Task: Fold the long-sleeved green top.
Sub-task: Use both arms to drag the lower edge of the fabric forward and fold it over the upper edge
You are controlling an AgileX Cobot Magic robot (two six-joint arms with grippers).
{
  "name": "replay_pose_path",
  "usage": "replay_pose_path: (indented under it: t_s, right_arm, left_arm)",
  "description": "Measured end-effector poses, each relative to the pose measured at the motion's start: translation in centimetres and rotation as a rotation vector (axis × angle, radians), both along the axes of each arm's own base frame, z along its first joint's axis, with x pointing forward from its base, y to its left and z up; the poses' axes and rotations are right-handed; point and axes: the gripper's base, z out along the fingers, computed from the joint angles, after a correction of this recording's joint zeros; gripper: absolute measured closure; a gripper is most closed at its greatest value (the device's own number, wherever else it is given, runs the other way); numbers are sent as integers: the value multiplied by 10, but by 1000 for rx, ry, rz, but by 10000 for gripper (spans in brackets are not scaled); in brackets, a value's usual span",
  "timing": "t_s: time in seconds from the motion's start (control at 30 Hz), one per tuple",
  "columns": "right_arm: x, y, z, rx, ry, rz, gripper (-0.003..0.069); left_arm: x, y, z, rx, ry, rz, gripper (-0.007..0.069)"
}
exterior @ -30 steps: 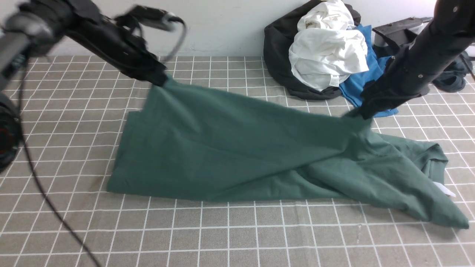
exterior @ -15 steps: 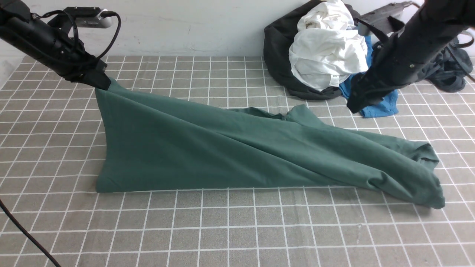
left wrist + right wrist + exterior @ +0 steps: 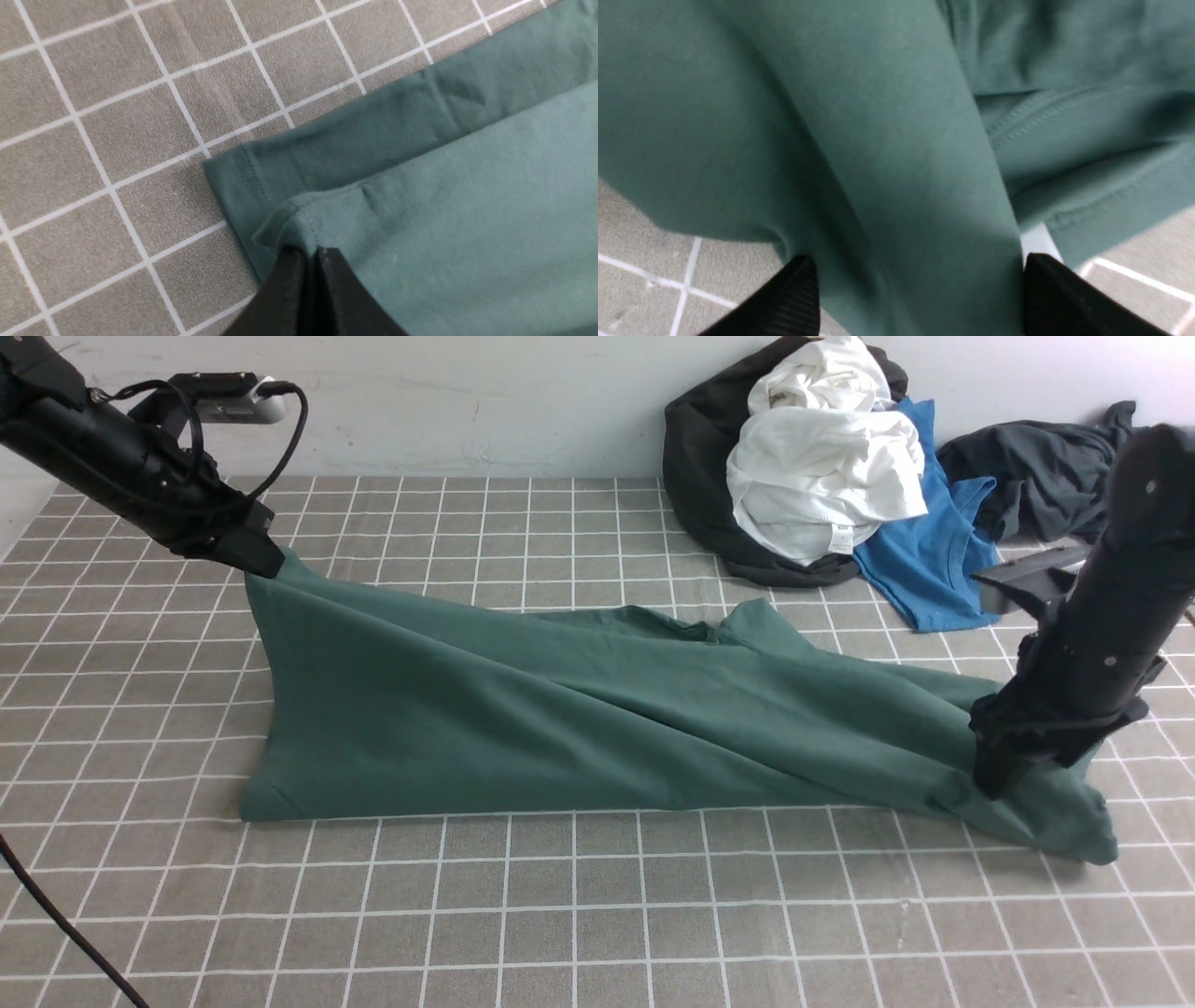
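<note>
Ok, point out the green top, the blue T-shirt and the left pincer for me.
green long-sleeved top (image 3: 523, 719), front view, broad middle of the cloth.
blue T-shirt (image 3: 924, 574), front view, its flat body.
left pincer (image 3: 309, 263), left wrist view, between its tips, shut on the top's hem corner.

The dark green cotton long-sleeved top (image 3: 523, 719) stretches left to right across the middle of the checked tablecloth (image 3: 560, 915). Behind it, far right, a crumpled white garment (image 3: 822, 476) lies on a black one (image 3: 695, 476); a blue T-shirt (image 3: 924, 569), then a dark grey garment (image 3: 1036, 476), lie further right.
</note>
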Motion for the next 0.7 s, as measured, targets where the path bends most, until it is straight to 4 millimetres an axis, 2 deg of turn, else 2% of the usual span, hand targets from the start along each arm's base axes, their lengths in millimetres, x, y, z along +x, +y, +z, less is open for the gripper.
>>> replay_pose_path:
  t_s: [0.1,0.2,0.23,0.27,0.3,0.37,0.47,0.5,0.57,0.63,0.7]
  right_arm:
    - [1,3,-9,10,18,14,179]
    - [3,4,-11,14,21,25,343]
    - [4,4,-8,12,18,28,445]
    - [5,4,-7,12,13,28,460]
    - [9,4,1,9,-7,33,560]
    - [19,3,17,0,-63,36,634]
    - [37,0,49,-17,-186,38,654]
    - [38,0,51,-18,-194,38,654]
    - [51,-5,75,-19,-287,26,655]
    - [59,-9,87,-19,-334,14,655]
    - [65,-13,88,-21,-350,5,655]
  left_arm:
    - [1,0,-2,-7,3,-1,622]
    - [1,-1,-1,-20,-4,-5,622]
    - [1,-2,-1,-23,-5,-4,622]
    - [1,-2,-1,-23,-5,-4,622]
    - [1,-2,-1,-24,-6,-4,622]
    - [1,-2,-1,-24,-6,-4,622]
    - [2,-2,0,-23,-12,-4,622]
    - [2,-2,1,-23,-13,-4,622]
    - [3,-1,7,-20,-36,-4,622]
    - [4,-1,14,-18,-60,-4,622]
    - [5,-1,18,-16,-73,-4,622]
